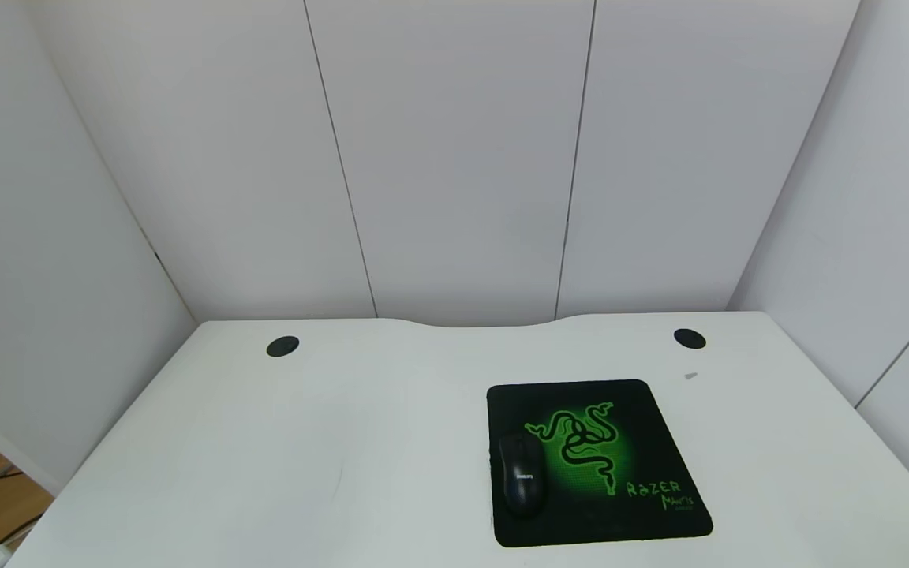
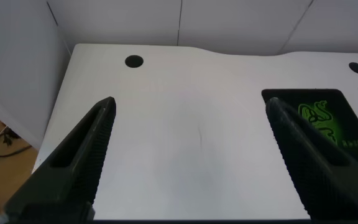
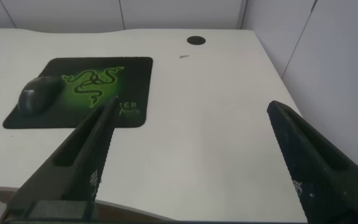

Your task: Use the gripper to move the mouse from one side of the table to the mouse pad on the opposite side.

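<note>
White, smooth worktop (image 1: 281, 457) carries two round black grommets (image 1: 282, 346) far back. Left hand (image 2: 188, 162) hangs over its left side, fingers apart, empty. Glossy black oval mouse (image 1: 521, 476) lies on the square mat's (image 1: 660, 517) left edge, right of centre. Right hand (image 3: 194, 158) hovers near, fingers apart.

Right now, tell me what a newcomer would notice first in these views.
The black mouse pad with its glowing green snake emblem stands out, lying on the right half of the white table. The small black mouse sits on the pad's left part, beside the emblem. Both grippers hang open and empty above the table: the left gripper over the bare left side, the right gripper near the right edge.
</note>
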Robot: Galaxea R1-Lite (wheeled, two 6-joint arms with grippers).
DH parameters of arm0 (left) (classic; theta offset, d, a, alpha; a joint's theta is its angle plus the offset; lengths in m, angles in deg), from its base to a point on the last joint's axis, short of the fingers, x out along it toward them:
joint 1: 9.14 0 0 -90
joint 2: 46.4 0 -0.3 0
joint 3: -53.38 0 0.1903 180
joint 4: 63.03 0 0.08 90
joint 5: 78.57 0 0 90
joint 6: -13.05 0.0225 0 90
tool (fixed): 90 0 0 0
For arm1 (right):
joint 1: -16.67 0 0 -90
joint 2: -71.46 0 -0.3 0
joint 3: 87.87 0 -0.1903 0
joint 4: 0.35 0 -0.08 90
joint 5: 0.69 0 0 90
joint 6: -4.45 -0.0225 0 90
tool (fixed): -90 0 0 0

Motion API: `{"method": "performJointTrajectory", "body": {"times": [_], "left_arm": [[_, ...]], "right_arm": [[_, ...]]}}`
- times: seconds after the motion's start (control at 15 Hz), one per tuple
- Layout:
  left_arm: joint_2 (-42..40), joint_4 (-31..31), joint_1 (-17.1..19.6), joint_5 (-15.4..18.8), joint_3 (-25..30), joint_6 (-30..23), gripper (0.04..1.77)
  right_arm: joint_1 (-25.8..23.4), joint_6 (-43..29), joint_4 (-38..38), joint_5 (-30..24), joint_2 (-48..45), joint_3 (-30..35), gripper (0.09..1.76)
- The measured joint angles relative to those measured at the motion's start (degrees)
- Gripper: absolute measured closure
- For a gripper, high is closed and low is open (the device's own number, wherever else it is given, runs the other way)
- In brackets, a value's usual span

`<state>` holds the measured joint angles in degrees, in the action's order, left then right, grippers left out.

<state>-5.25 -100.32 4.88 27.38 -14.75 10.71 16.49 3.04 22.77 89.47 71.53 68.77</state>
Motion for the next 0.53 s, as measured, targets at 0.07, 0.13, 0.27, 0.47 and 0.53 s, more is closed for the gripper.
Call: {"method": "performJointTrajectory", "body": {"times": [0.07, 0.13, 0.27, 0.47, 0.53], "left_arm": [[-1.88, 0.05, -0.2, 0.61, 1.07, -0.26, 0.09], [-3.64, -0.06, -0.72, 1.32, 1.68, -0.48, 0.09], [-6.33, -0.48, -1.93, 1.62, 2.16, -0.56, 0.09], [-9.91, -0.79, -4.71, 1.46, 2.44, -0.8, 0.09], [-11.09, -0.79, -6.11, 1.27, 2.68, -0.96, 0.09]], "right_arm": [[0.0, 0.0, 0.0, 0.0, 0.0, 0.0, 0.14], [0.0, 0.0, 0.0, 0.0, 0.0, 0.0, 0.14], [0.0, 0.0, 0.02, 0.02, 0.0, 0.0, 0.14], [0.0, 0.0, 0.0, 0.02, 0.0, 0.0, 0.14], [0.0, -0.02, 0.0, 0.02, 0.0, 0.0, 0.14]]}}
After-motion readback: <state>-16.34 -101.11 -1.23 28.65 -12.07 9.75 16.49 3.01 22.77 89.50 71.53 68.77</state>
